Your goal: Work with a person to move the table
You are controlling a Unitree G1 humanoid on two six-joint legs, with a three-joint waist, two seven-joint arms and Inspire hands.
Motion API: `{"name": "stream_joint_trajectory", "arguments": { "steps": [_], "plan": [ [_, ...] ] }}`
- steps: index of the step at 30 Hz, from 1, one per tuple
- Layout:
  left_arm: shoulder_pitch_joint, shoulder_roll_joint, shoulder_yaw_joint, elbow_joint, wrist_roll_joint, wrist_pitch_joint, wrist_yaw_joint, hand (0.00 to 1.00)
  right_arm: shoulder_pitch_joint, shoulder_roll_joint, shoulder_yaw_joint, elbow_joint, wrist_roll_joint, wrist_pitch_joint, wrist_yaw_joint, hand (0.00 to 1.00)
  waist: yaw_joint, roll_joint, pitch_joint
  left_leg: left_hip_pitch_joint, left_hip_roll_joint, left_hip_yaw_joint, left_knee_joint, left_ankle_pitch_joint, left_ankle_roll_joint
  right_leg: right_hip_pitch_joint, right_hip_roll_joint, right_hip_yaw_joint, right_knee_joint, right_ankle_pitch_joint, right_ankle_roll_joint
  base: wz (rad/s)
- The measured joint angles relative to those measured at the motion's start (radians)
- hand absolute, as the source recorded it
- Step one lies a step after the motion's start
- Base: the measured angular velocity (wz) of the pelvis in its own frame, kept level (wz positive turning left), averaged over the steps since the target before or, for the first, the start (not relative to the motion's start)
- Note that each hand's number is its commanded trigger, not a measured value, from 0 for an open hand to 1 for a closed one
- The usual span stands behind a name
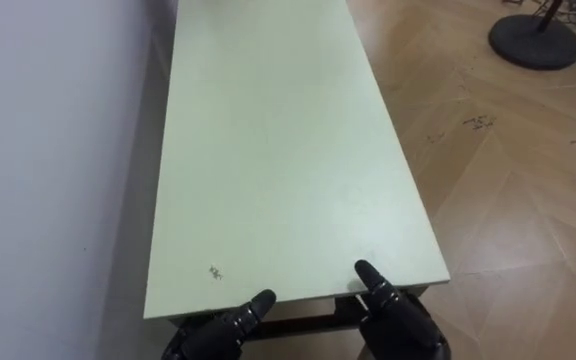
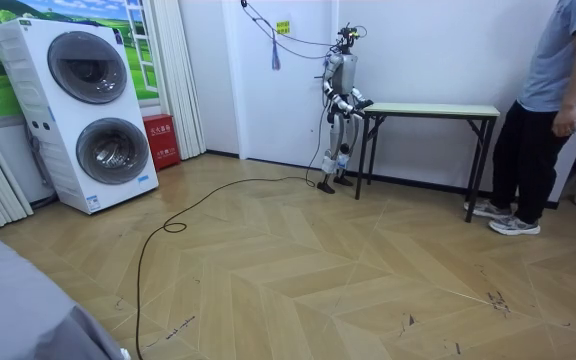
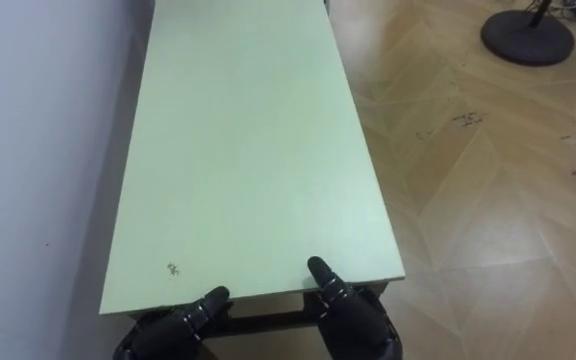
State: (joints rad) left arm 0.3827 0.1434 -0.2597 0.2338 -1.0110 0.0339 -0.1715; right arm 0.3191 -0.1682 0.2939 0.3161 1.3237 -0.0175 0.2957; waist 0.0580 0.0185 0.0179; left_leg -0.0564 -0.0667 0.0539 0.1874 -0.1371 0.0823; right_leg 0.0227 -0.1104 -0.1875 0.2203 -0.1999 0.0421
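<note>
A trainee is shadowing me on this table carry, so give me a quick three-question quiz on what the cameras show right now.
1. True or false: the table stands in mid-room, away from every wall.
2. Where are the left hand and right hand? A) at the table's near short end B) flat on the middle of the tabletop C) hanging at the robot's sides
3. Fill in: the person stands by the table's ___ end, opposite the robot.
Key: 1 false, its long side runs along the wall. 2 A. 3 far.
</note>
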Motion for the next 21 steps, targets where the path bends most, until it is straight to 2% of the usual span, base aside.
{"name": "stream_joint_trajectory", "arguments": {
  "steps": [4, 11, 15, 18, 21],
  "plan": [
    [-0.003, 0.001, -0.009, 0.003, 0.002, 0.000, -0.003, 0.00, 0.009, -0.003, -0.002, 0.000, -0.043, 0.007, 0.030, 0.00, -0.002, 0.003, -0.0022, 0.001, 0.001, 0.001, 0.000, 0.000, 0.000, 0.000, 0.000, 0.000, 0.000, 0.000, 0.000, 0.00],
    [-0.002, 0.003, -0.026, 0.004, 0.002, 0.001, -0.032, 0.00, 0.016, -0.005, -0.003, 0.001, -0.110, 0.021, 0.072, 0.00, -0.016, 0.002, -0.0016, 0.001, 0.001, -0.001, -0.001, 0.000, 0.000, 0.002, 0.002, 0.008, 0.000, 0.001, 0.000, 0.00],
    [-0.008, 0.013, -0.027, 0.004, 0.009, 0.001, -0.056, 0.00, -0.009, -0.007, -0.005, 0.057, -0.184, 0.021, 0.135, 0.00, -0.028, -0.002, 0.0001, 0.001, 0.004, 0.003, -0.005, -0.001, -0.001, 0.002, 0.006, 0.017, 0.000, 0.003, -0.001, -0.04],
    [-0.014, 0.016, -0.017, 0.009, 0.096, 0.001, -0.079, 0.00, -0.017, -0.012, -0.012, 0.091, -0.264, 0.023, 0.179, 0.00, -0.026, -0.005, 0.0021, 0.008, 0.004, 0.001, -0.004, -0.001, -0.002, 0.011, 0.006, 0.016, -0.002, 0.003, -0.001, 0.00],
    [-0.019, 0.034, -0.017, 0.013, 0.199, 0.002, -0.086, 0.00, -0.027, -0.030, -0.010, 0.100, -0.335, 0.036, 0.212, 0.00, -0.026, -0.009, 0.0012, 0.008, 0.005, 0.000, -0.003, -0.001, -0.002, 0.013, 0.006, 0.013, -0.003, 0.003, -0.001, 0.01]
  ]
}}
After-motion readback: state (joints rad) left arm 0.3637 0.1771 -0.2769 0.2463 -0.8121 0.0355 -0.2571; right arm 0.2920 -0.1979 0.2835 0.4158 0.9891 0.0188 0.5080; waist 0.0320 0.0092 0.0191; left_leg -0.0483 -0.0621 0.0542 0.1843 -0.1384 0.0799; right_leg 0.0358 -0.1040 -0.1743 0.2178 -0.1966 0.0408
